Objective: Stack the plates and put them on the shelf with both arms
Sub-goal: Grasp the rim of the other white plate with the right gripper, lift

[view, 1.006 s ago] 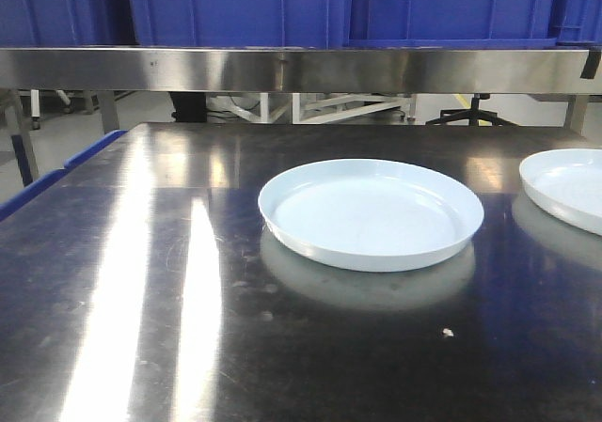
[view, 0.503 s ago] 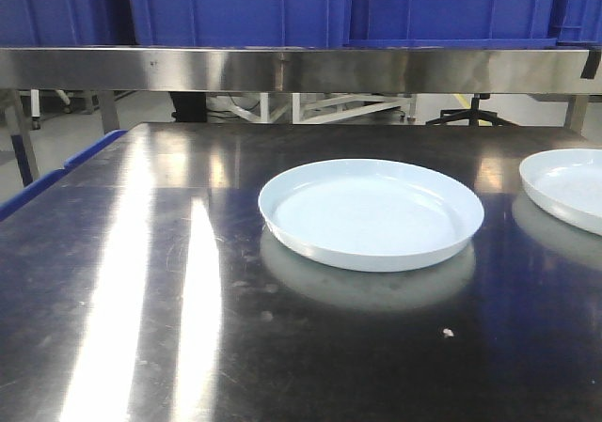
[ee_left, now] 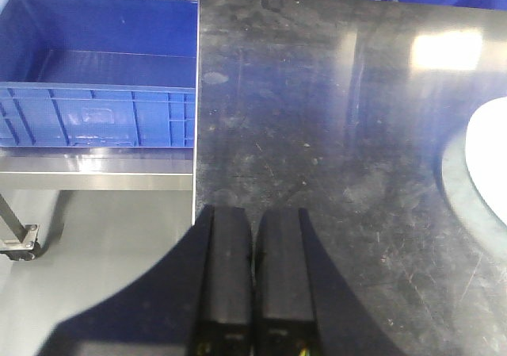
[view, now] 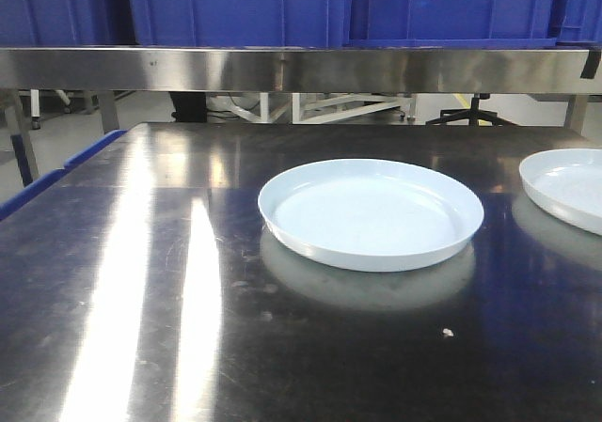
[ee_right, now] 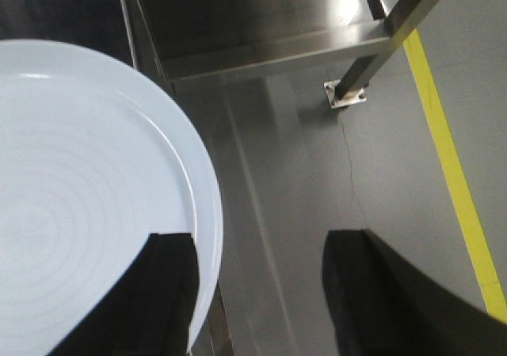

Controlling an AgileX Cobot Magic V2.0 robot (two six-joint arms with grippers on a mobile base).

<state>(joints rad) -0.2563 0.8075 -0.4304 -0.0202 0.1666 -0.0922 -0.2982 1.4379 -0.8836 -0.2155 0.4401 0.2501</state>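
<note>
The left end effector (ee_left: 253,213) is showing two flat, matte black fingers (ee_left: 231,269) with squared tips, and small yellow-green flecks are glinting at their base. The right end effector (ee_right: 260,241) is showing similar black fingers, broad, smooth-faced and unmarked.

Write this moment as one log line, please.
centre plate and right plate apart, unstacked | left fingers shut, empty | right fingers open above a plate rim
</note>
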